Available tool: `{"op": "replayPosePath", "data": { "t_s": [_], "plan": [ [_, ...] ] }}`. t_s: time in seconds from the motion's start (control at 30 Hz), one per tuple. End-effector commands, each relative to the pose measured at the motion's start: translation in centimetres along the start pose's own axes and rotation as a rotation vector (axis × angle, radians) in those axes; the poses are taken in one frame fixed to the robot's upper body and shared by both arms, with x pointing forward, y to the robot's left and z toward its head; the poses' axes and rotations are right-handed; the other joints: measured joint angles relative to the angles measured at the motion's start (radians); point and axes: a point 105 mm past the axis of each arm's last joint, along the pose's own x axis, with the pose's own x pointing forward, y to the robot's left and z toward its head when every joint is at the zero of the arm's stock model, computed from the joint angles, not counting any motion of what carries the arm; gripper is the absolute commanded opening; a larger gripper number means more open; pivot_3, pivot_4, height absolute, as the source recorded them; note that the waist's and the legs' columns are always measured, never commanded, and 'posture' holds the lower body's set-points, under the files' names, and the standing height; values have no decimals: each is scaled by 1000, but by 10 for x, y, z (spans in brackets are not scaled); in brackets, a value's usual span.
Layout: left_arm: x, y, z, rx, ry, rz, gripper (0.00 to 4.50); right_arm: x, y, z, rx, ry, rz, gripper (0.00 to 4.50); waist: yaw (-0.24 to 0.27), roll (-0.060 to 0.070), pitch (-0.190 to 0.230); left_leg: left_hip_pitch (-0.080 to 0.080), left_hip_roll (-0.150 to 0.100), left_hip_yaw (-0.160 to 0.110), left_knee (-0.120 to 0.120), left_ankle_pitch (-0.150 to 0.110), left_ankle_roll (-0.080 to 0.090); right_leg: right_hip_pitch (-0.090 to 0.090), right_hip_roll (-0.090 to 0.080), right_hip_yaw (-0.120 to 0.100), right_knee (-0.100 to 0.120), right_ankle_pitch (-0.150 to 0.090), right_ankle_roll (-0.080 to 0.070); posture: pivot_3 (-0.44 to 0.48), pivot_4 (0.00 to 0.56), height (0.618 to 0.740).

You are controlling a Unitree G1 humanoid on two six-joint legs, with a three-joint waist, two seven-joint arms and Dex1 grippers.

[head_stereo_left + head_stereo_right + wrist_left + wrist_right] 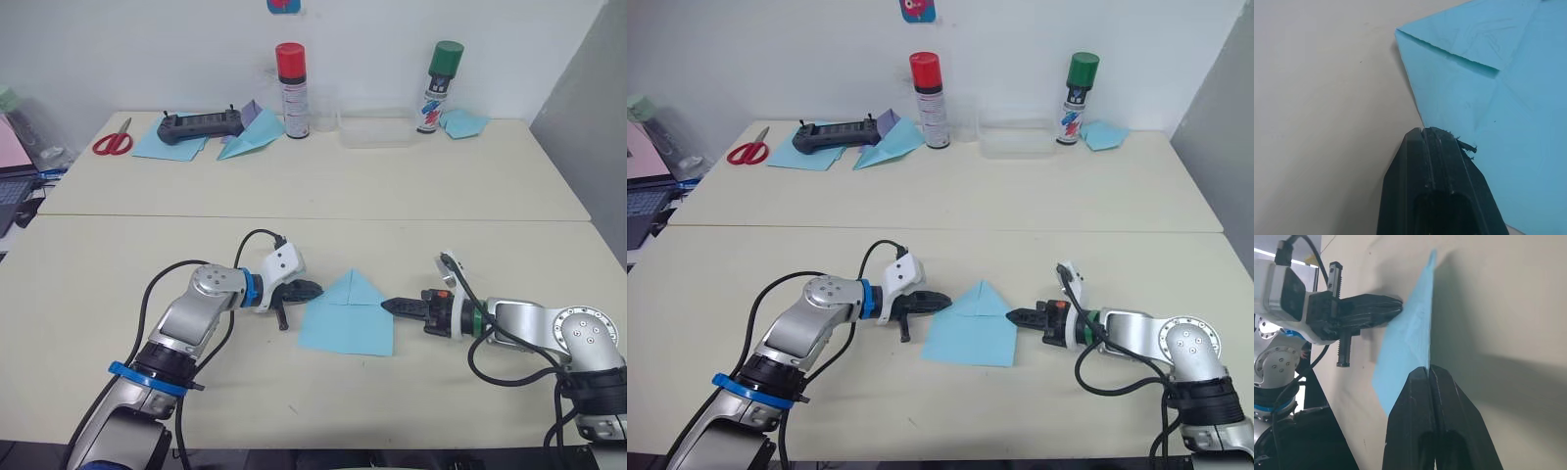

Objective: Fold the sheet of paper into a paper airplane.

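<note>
The sheet of paper (pixel 347 315) lies, its right edge lifted, on the near half of the counter (pixel 323 201), close to the front edge and about midway between the left and right sides. Its two far corners are folded in, so it has a point facing the back edge and a straight base facing the front edge; the fold lines show as a triangle over a rectangle.

The left hand (pixel 312 290) rests at the paper's left edge, its black fingers pressed together with nothing between them, tips touching or just beside the paper where the slanted fold meets the straight side. In the left wrist view the closed fingers (pixel 1437 161) sit right at that edge, partly over the blue paper.

The right hand (pixel 389 306) lies at the paper's right edge, fingers likewise closed, tips pinching the paper's side. From the right wrist view the closed fingers (pixel 1425 396) pinch the paper edge, with the left hand opposite across the sheet.

Along the back edge stand a red-capped spray can (pixel 291 91), a green-capped spray can (pixel 438 86) and a clear plastic tray (pixel 376 128) between them. Toward the back left corner lie red scissors (pixel 114 140), a black controller (pixel 201 124) on blue paper, and a wider paper dart (pixel 252 136).
</note>
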Motion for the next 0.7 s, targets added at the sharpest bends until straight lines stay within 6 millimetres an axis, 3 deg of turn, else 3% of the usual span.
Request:
{"op": "replayPosePath", "data": {
  "t_s": [0.03, 0.27, 0.7],
  "plan": [
    [12, -16, -21, -66, 65, -61, 0, 7, 18, 7, -75, 19, 67, 16, 1, 0, 0, 0, 0, 0, 0, 0, 0, 0, 0, 0, 0, 0, 0, 0, 150, 740],
    [14, -17, -24, -65, 73, -65, 0, 22, 34, 13, -107, 36, 122, 16, 13, 0, 0, -1, 0, 0, 0, 0, 0, 0, 0, 0, 0, 0, 0, 0, 150, 740],
    [20, -22, -16, -46, 44, -99, 0, 39, 39, 12, -108, 45, 140, 16, 14, 0, 0, 0, 0, 0, 0, 0, 0, 0, 0, -1, 0, 0, 0, 0, 150, 740]
  ]
}}
